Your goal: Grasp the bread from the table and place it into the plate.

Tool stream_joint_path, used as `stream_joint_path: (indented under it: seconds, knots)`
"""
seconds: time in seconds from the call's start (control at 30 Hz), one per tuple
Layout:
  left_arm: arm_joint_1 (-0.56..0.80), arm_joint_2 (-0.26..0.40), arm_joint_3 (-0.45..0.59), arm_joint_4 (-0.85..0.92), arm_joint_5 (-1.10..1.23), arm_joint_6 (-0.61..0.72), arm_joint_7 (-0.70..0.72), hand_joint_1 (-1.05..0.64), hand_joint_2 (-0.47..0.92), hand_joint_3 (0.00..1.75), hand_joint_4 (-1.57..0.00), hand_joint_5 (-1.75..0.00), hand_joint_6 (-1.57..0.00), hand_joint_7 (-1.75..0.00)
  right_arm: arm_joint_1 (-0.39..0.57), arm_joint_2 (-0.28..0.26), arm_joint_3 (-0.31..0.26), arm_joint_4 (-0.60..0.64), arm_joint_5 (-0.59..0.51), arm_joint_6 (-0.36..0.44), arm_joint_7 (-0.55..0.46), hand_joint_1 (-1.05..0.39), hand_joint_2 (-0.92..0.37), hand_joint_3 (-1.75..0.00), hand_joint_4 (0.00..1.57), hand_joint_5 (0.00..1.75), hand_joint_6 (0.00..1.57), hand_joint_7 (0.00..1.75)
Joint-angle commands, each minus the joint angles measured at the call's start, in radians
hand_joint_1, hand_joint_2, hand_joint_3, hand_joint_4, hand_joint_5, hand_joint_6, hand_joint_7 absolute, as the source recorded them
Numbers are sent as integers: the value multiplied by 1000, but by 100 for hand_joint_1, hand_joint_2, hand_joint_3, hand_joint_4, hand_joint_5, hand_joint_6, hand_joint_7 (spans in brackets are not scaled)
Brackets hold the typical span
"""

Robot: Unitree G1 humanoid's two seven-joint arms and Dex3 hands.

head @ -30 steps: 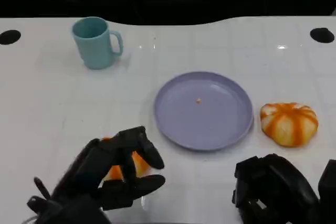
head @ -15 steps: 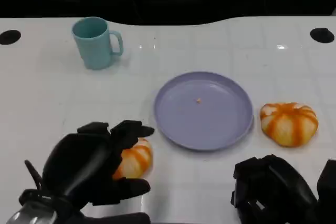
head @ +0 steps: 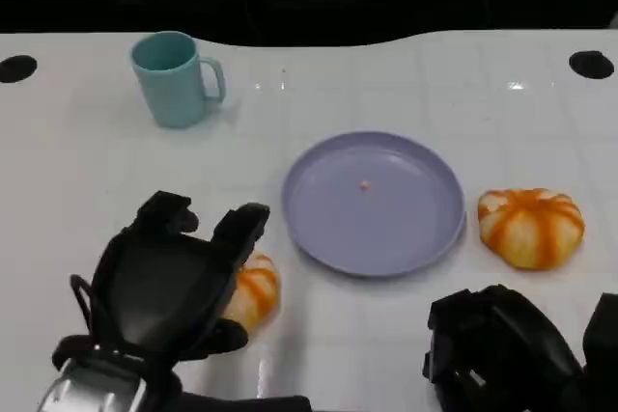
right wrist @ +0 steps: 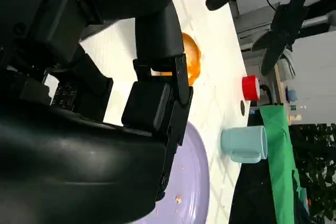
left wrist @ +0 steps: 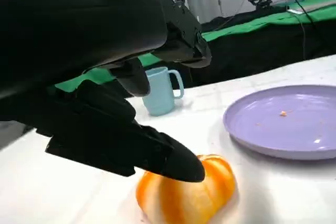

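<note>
Two orange-and-white striped breads lie on the white table. One bread point(head: 255, 292) point(left wrist: 189, 196) is near the front left, half hidden by my left hand point(head: 172, 283) point(left wrist: 100, 66). That hand hovers beside it, fingers point(head: 243, 229) spread, without clasping it. The other bread point(head: 531, 227) sits to the right of the lilac plate point(head: 319, 229) point(left wrist: 252, 135), which holds only a crumb. My right hand point(head: 502, 354) rests at the front right with its fingers curled in, holding nothing.
A teal mug point(head: 175, 77) point(left wrist: 160, 94) stands at the back left. Two black round holes point(head: 16, 68) mark the table's far corners. The right wrist view also shows the near bread point(right wrist: 191, 59), the mug point(right wrist: 244, 143) and a small red object point(right wrist: 251, 87).
My left hand has turned and moved forward beside the near bread, still covering part of it. The right hand, plate and other bread have not moved.
</note>
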Motion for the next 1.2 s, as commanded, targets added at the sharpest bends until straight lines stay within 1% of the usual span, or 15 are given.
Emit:
stream_joint_path:
  seconds: [0.03,0.07,0.13,0.2,0.27,0.4,0.47,0.5,0.6,0.77,0.9,1.03,1.2]
  knots:
    - [-20,0,-20,4,47,25,-43,-68,74,0,-15,-74,-28,-2,0,-5,-7,6,3,-1,-5,-105,-6,-132,153,130,157,99]
    - [-21,-2,-24,3,55,29,-51,-66,72,0,-15,-74,-27,-2,-1,-4,-8,5,6,4,-5,-105,-6,-131,153,130,157,98]
    - [-23,-4,-33,2,74,35,-63,-56,65,0,-14,-72,-27,-2,0,-4,-7,3,8,10,-5,-105,-5,-131,153,130,157,98]
    - [-23,-7,-39,1,87,40,-69,-50,62,0,-14,-71,-27,-1,1,-4,-8,1,8,11,-5,-105,-5,-132,152,131,157,98]
    - [-22,-11,-44,1,95,44,-75,-48,62,0,-15,-71,-27,-1,0,-4,-8,2,8,7,-4,-105,-4,-132,152,131,157,98]
    - [-23,-21,-60,9,115,54,-98,-40,64,1,-16,-68,-26,-1,-2,-10,-6,2,-5,-2,-8,-105,-5,-133,153,131,157,99]
    - [-31,-27,-70,21,126,61,-128,-38,66,2,-15,-66,-24,0,-3,-10,-6,9,-5,-15,-3,-105,-5,-133,153,131,157,99]
    - [-34,-29,-73,26,129,64,-138,-38,66,2,-15,-66,-24,0,-4,-9,-7,14,-4,-21,1,-105,-5,-133,153,130,157,99]
    - [-53,-47,-84,66,138,82,-141,-38,66,2,-16,-66,-23,0,1,-9,-6,6,-4,-6,-7,-105,-4,-133,153,130,157,98]
    - [-86,-85,-103,147,148,125,-113,-40,66,2,-18,-68,-23,0,2,-10,-7,9,-1,-9,-3,-105,-4,-134,154,130,157,98]
    - [-113,-112,-111,211,133,158,-93,-43,66,1,-15,-78,-22,0,2,-8,-9,11,1,-18,1,-105,-4,-134,153,130,157,98]
    - [-135,-117,-118,251,120,178,-89,-51,66,0,-11,-85,-22,0,3,-7,-8,12,0,-22,0,-105,-4,-134,154,130,157,98]
    - [-157,-120,-128,293,108,201,-80,-56,66,0,-9,-86,-22,0,6,-9,-7,7,-3,-20,-3,-105,-3,-135,154,129,157,99]
